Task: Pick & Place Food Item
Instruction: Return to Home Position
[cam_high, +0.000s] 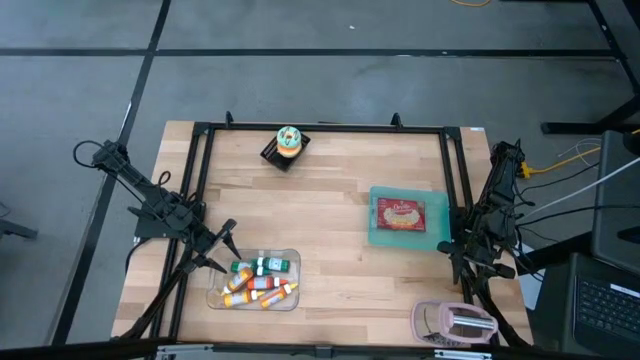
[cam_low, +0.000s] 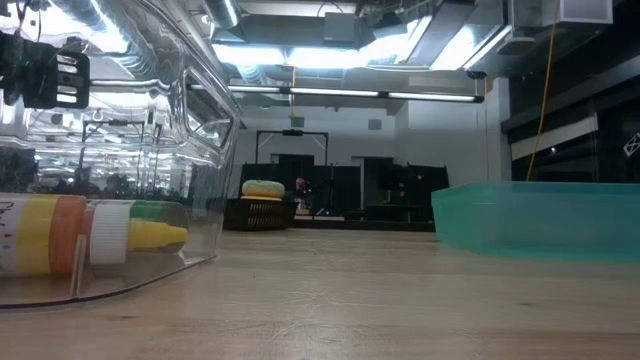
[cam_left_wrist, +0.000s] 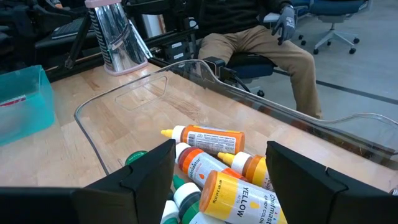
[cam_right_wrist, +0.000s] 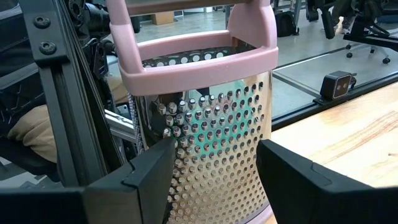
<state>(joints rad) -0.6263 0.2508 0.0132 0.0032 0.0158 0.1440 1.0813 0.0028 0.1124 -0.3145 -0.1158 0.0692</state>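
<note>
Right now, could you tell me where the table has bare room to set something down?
The widest bare patch is central, between the clear plastic bin, the teal tray and the doughnut on its black stand. Another lies between bin and pink-handled metal grater. Crowded: the bottle-filled bin with the left gripper beside it; right gripper near the grater.

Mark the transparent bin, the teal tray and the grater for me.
transparent bin (cam_left_wrist: 155, 99): left wrist view, bare floor behind the bottles.
teal tray (cam_high: 438, 215): high view, bare strip along its right side.
grater (cam_right_wrist: 211, 143): right wrist view, perforated metal face.
</note>
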